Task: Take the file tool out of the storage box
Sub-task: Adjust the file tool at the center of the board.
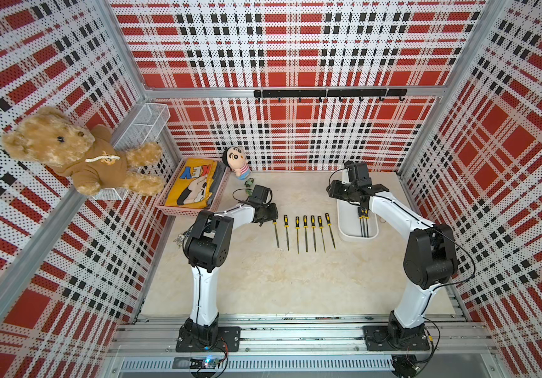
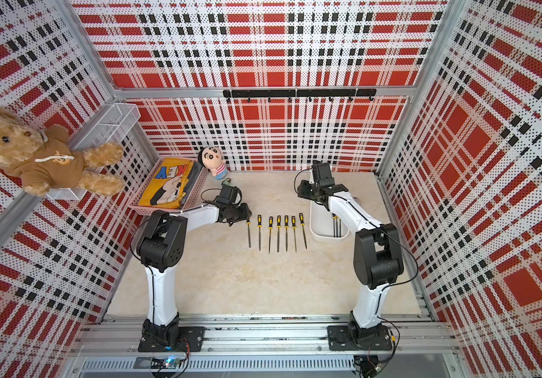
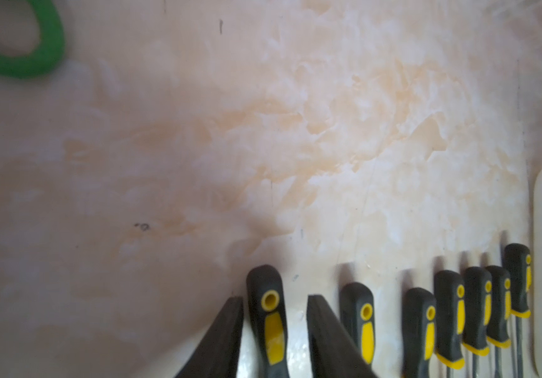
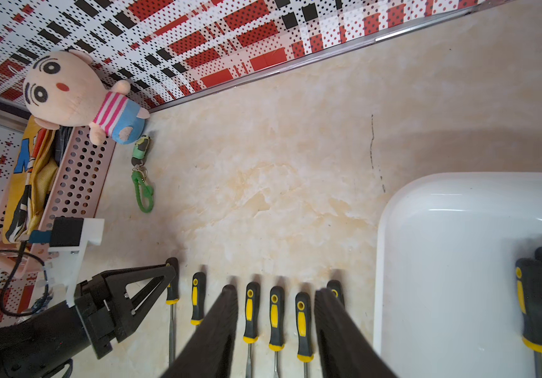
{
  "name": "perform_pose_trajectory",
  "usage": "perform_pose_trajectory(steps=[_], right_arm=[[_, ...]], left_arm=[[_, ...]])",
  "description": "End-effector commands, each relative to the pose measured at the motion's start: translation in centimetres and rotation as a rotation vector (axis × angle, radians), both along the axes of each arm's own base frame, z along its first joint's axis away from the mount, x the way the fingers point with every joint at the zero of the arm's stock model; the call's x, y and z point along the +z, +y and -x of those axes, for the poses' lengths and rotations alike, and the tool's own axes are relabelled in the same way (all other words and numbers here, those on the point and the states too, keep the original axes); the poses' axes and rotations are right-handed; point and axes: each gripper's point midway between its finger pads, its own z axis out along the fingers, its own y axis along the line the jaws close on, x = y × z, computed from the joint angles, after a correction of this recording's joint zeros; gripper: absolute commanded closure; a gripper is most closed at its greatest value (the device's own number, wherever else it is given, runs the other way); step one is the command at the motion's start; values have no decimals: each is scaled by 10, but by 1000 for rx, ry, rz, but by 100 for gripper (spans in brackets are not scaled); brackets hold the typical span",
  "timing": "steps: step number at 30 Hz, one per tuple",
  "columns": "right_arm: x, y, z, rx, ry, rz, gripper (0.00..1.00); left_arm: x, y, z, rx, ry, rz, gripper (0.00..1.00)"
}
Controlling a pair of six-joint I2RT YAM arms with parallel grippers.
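We begin with the marbled tabletop point(image 1: 263, 278), walled in red plaid. High on the left wall sits a brown bear point(image 1: 67, 153), and below it a pink basket point(image 1: 178, 211) holds a yellow cloth point(image 1: 194, 183). The white box point(image 1: 345, 229) lies on the tabletop's right side, partly under the right arm. In both top views we see boxed files point(image 1: 363, 225) lying inside it, handles toward the back wall. The right wrist view shows two of those handles side by side. A doll point(image 1: 237, 162) leans at the back wall, just beside the basket.

The right pincer point(image 4: 276, 290) hangs raised near the far end of the box, its fingers spread with nothing between them. The left pincer point(image 3: 274, 299) is down at the tabletop, well left of the box, with its fingers spread astride the handle of the end file point(image 3: 268, 314). We see bare tabletop between that handle and one finger, so it is not pinched. That file lies flat as the leftmost of a row point(image 1: 305, 232) of seven files. They lie roughly parallel between the left pincer and the box, handles toward the back wall, and none touches the box. A green keychain point(image 4: 142, 183) lies near the doll.
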Motion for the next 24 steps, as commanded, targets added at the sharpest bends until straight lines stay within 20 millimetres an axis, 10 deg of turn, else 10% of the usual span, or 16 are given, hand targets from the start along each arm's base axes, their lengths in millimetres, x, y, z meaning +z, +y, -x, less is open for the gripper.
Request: perform_pose_trajectory(steps=[1, 14, 24], right_arm=[[-6, -1, 4, 7, 15, 9, 54], [-13, -7, 5, 3, 29, -9, 54], [-14, -10, 7, 10, 27, 5, 54]], left_arm=[[-11, -5, 2, -19, 33, -46, 61], [-19, -2, 13, -16, 74, -101, 86], [-22, -13, 39, 1, 121, -94, 86]])
